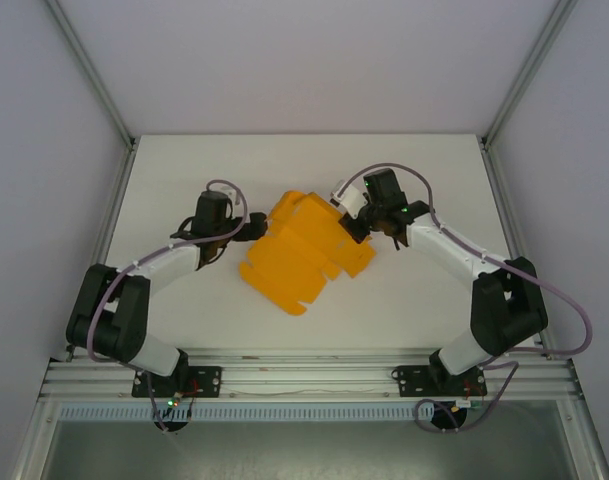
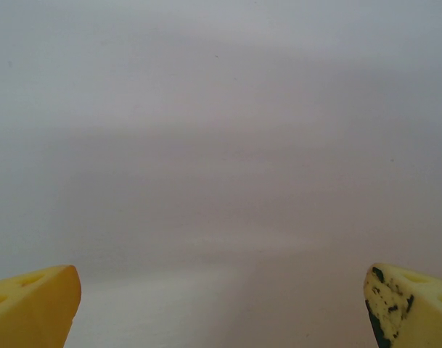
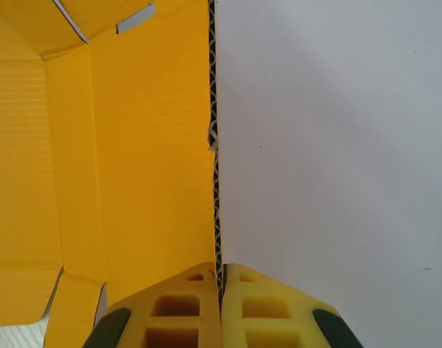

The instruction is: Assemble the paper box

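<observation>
The right gripper is closed tight on the box — its two yellow fingers pinch the raw corrugated edge of one panel, with the card caught between the pads. Seen from above, the gripper meets the box at its far right side. The box is a creased, partly folded orange-yellow sheet lying mid-surface between the two arms, its flaps spreading toward the near side.

The left gripper stands wide open and holds nothing — its fingers frame bare white surface. From above it sits just beside the box's left edge; whether it touches the card I cannot tell.

Cables loop over both wrists, off the card.
</observation>
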Robot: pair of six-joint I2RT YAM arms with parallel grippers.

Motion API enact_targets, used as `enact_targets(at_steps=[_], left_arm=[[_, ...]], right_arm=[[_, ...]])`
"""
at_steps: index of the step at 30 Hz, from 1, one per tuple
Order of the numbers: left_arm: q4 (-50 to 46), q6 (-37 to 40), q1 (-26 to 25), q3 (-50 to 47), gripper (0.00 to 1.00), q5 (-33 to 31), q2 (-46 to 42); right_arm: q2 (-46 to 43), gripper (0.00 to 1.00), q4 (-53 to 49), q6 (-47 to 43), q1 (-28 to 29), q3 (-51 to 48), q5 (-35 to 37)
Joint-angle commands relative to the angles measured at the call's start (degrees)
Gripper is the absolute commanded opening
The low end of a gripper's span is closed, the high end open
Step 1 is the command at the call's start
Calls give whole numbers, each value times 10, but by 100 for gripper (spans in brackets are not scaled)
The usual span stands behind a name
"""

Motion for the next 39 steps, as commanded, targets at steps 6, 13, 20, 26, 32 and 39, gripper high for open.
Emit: enact_targets(at_steps=[6,13,20,26,32,39], left_arm=[[79,20,-22,-10,98,76,38],[124,0,-38,-26,98,100,54],[108,-30,-36,-43,100,36,33],[71,-57,-8,-58,100,-20,-3],[45,-40,-2,-41,100,-54,-12],[73,-5,1,-25,100,2,-16]], right_arm=[[0,0,17,22,2,25,-24],[-4,0,26,-61,24,0,29],[-4,0,21,-158,43,2,152],[-11,0,99,-242,58,-35,210],[33,0,277,-432,103,-99,335],[56,0,422,-485,116,-115,359]])
